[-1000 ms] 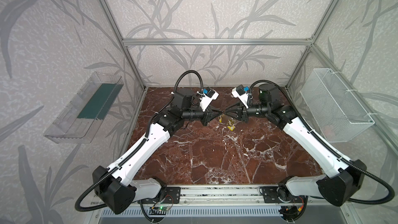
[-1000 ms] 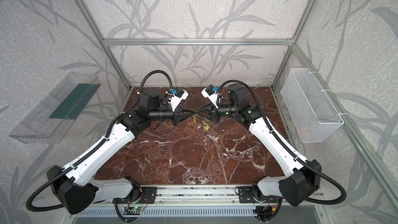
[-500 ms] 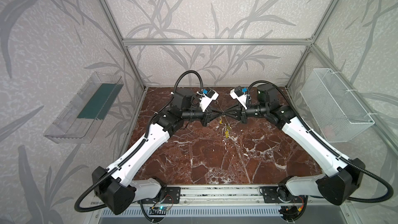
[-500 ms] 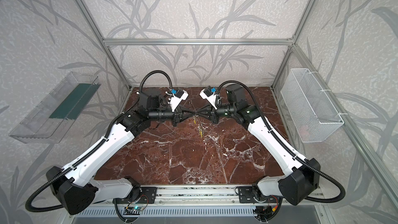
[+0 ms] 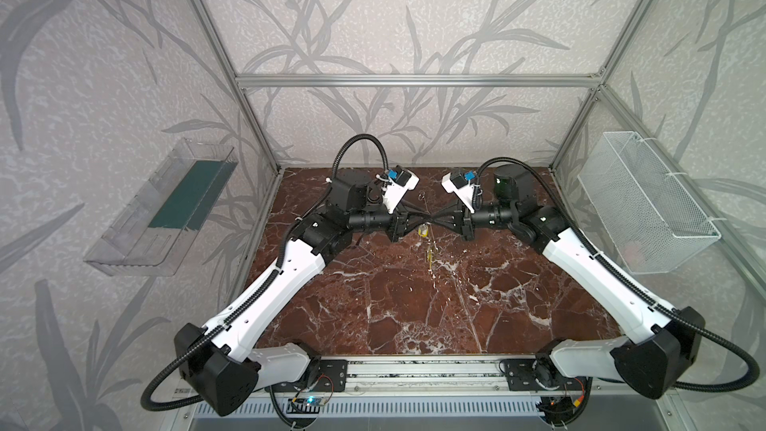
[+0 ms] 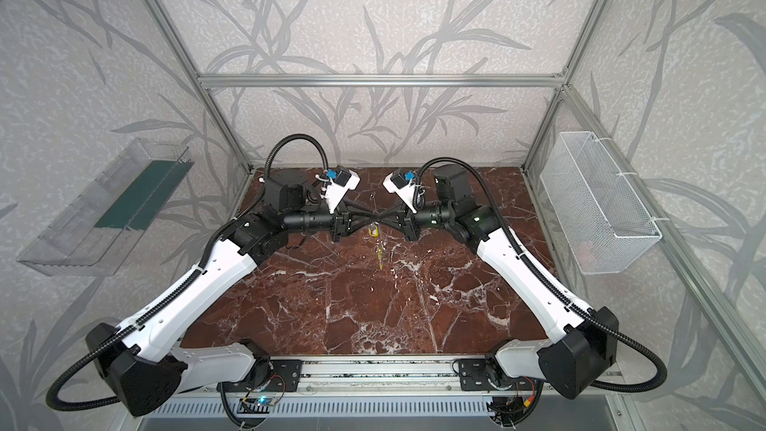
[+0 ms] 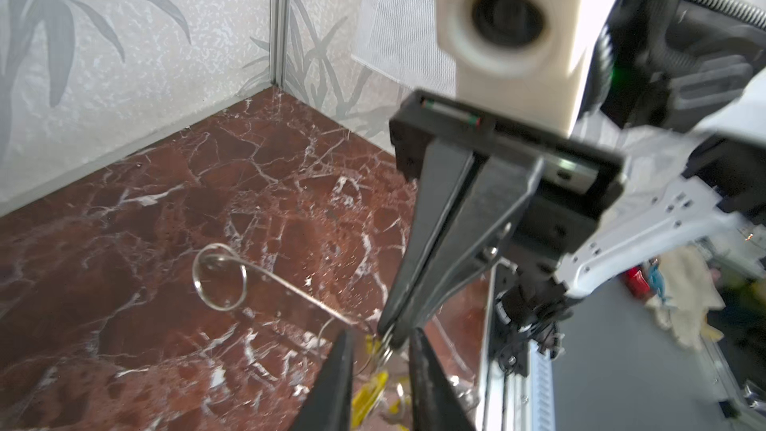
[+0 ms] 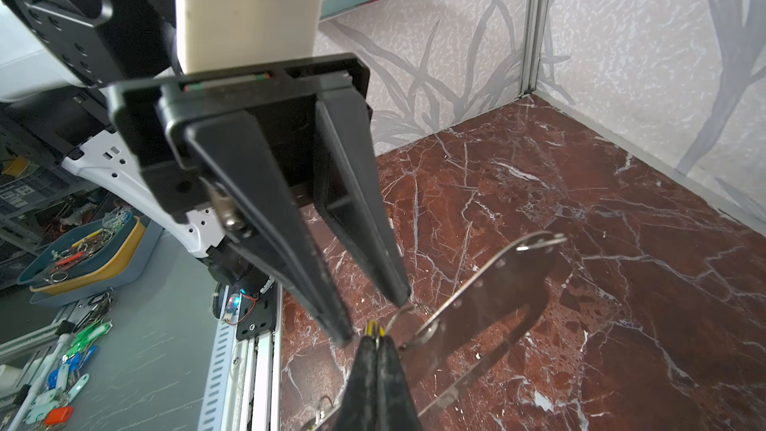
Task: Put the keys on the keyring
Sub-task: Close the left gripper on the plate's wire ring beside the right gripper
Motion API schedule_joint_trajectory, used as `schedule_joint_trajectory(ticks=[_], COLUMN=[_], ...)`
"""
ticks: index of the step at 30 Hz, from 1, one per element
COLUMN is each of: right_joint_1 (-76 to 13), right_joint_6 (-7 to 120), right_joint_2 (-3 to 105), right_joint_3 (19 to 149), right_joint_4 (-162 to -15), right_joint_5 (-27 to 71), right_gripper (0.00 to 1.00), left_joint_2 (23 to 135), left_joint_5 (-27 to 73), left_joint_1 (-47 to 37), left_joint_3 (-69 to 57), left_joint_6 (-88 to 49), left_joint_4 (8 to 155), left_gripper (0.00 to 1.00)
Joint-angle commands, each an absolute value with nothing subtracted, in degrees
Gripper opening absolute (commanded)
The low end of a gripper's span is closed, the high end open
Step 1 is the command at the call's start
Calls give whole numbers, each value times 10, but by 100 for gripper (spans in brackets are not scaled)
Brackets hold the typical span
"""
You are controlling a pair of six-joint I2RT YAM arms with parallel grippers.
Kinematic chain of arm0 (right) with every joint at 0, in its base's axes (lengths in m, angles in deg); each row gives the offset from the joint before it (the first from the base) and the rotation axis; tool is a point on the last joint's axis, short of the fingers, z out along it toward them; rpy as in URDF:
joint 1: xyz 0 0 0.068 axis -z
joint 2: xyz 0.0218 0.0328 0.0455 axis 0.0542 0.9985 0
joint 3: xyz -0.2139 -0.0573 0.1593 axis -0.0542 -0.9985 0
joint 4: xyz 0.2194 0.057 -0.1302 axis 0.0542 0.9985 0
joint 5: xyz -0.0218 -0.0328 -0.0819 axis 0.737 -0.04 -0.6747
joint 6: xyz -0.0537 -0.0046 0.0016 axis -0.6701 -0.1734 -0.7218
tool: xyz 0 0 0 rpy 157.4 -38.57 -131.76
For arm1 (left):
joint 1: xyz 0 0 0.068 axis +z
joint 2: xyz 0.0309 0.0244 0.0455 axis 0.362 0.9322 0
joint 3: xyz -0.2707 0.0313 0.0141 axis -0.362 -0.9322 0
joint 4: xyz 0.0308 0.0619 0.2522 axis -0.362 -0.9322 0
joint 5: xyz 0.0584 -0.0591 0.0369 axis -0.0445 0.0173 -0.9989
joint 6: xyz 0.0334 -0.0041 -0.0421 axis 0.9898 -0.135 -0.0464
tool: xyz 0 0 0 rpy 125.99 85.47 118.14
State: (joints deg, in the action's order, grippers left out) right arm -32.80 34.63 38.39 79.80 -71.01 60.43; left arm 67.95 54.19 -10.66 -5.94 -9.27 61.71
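Observation:
Both grippers meet tip to tip above the middle of the marble table (image 5: 414,313). My right gripper (image 8: 375,339) is shut on a yellow key (image 8: 374,328) and the small wire ring beside it. The keyring (image 8: 497,296), a silvery plate with a long slot, hangs in the air from that ring. In the left wrist view it shows edge-on (image 7: 290,288). My left gripper (image 7: 381,350) is open and straddles the right gripper's tip, with a yellow key (image 7: 369,395) below it. In both top views two keys (image 5: 422,231) (image 6: 379,261) dangle under the grippers (image 5: 418,221) (image 5: 435,222).
A white wire basket (image 5: 646,205) hangs on the right wall and a clear tray (image 5: 166,209) on the left wall. Outside the cell, the right wrist view shows a blue bin (image 8: 83,254) and loose coloured tags (image 8: 70,358).
My left gripper has opened while my right gripper has closed on the key. The hanging keys have shifted a little to the left.

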Motion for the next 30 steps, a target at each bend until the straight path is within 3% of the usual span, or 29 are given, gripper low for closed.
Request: schedule_joint_trajectory(ticks=[1, 7, 24, 30], right_joint_1=[-323, -309, -309, -307], right_joint_6=[409, 494, 544, 553], right_joint_2=[350, 332, 326, 325], right_joint_3=[764, 722, 716, 715], right_joint_4=[-824, -949, -994, -1005], right_joint_5=[588, 568, 580, 586], right_gripper=[0, 0, 0, 0], left_joint_2=[642, 625, 671, 672], left_joint_5=[498, 479, 530, 523], left_joint_1=[-108, -107, -115, -115], left_joint_3=[-78, -111, -101, -103], left_joint_6=[-121, -154, -152, -147], left_joint_4=[681, 726, 737, 736], left_gripper=[36, 34, 36, 24])
